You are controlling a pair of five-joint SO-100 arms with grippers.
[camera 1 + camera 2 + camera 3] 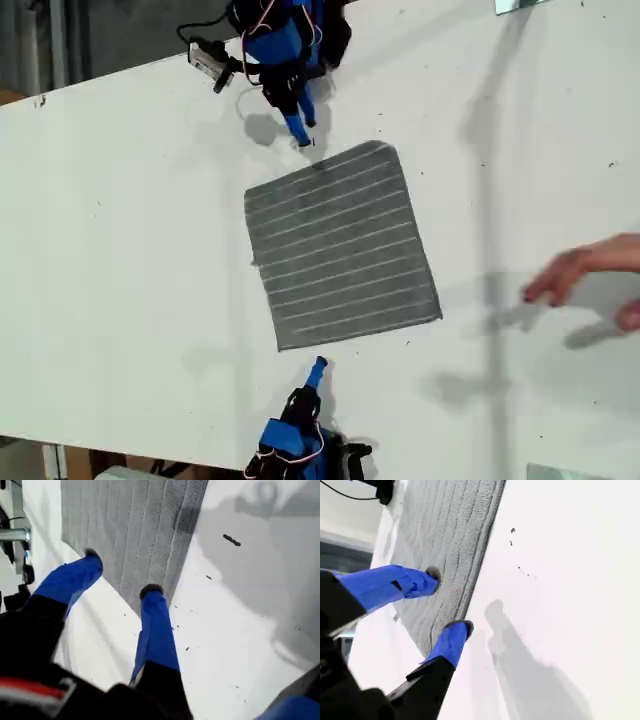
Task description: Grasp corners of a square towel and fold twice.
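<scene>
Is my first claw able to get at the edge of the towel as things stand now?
Probably yes. My first claw is open, and its tips sit right at the near edge of the towel. Nothing lies between them.

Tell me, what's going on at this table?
A striped grey towel lies flat and unfolded on a white table. Two blue robot arms face it from opposite edges. My first gripper and my second gripper are both open at the towel's edge, gripping nothing. A person's hand shows at the exterior view's right.
</scene>
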